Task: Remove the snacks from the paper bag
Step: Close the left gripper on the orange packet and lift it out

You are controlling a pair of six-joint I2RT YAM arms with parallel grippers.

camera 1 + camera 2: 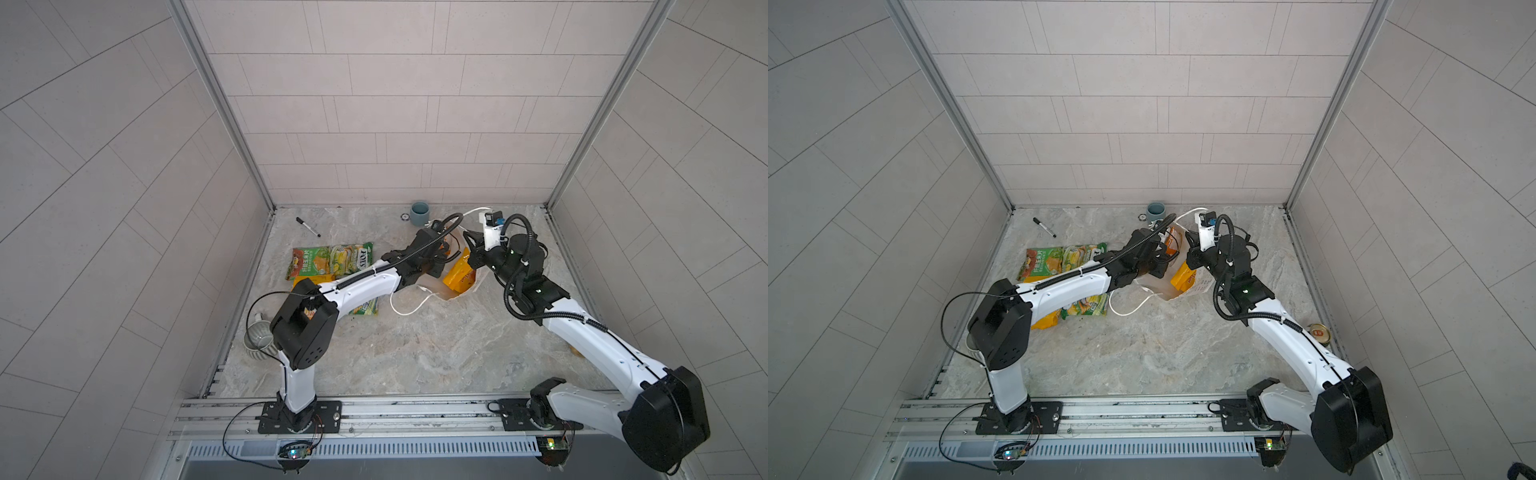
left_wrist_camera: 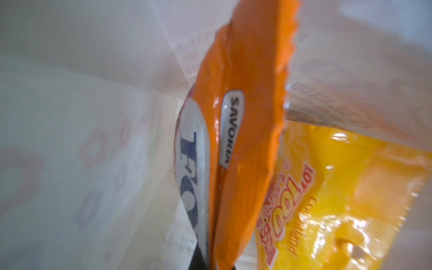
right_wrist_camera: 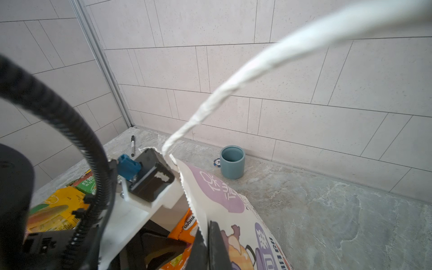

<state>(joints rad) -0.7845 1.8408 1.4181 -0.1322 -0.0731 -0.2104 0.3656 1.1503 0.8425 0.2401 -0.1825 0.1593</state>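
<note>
Orange packet (image 2: 245, 117) fills the left wrist cam, clamped at one end in the left gripper (image 2: 211, 263), both inside the paper bag (image 3: 233, 210). Yellow packet (image 2: 339, 198) sits just beside it, also in the bag. Right gripper (image 3: 207, 247) is clenched on the bag's rim, below the cord handle (image 3: 233, 86). More packets (image 1: 328, 259) lie on the table (image 1: 415, 353) left of the bag, partly under the left arm. Cup (image 1: 419, 214) stands behind the bag.
</note>
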